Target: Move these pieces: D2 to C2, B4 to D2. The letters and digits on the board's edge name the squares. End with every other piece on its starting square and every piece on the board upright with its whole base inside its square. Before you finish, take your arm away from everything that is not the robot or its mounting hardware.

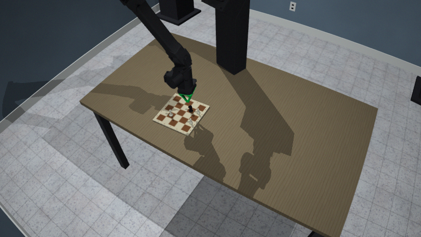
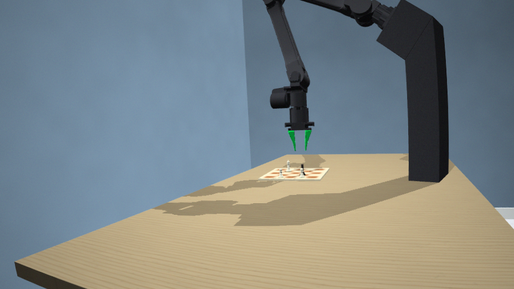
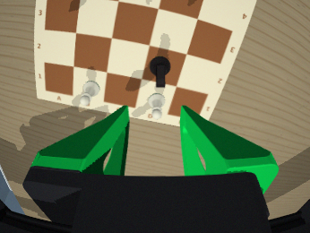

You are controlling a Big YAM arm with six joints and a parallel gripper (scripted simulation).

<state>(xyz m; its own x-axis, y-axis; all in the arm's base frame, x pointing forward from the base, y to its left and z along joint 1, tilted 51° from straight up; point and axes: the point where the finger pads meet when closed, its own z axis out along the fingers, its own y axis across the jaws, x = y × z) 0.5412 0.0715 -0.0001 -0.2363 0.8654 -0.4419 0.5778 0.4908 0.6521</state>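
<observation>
The black piece on D2 stands upright. A white piece (image 1: 170,113) (image 2: 288,165) stands upright on B4; it is outside the wrist view. White pieces also stand on D1 (image 1: 198,111) (image 2: 302,173) (image 3: 156,102) and B1 (image 1: 190,121) (image 2: 281,173) (image 3: 90,89) of the board (image 1: 175,95) (image 2: 262,178) (image 3: 39,60). My gripper (image 1: 188,101) (image 2: 300,150) (image 3: 154,113) points down, partly open and empty, well above the board. Its green fingertips show on either side of the D1 piece in the wrist view.
The D1 piece stands directly beside the black D2 piece, towards the board's rank 1 edge. The arm's thick black post (image 1: 231,38) (image 2: 426,107) stands on the wooden table (image 1: 329,132) (image 2: 251,251) (image 3: 279,67). Shadows of the arm fall across the table.
</observation>
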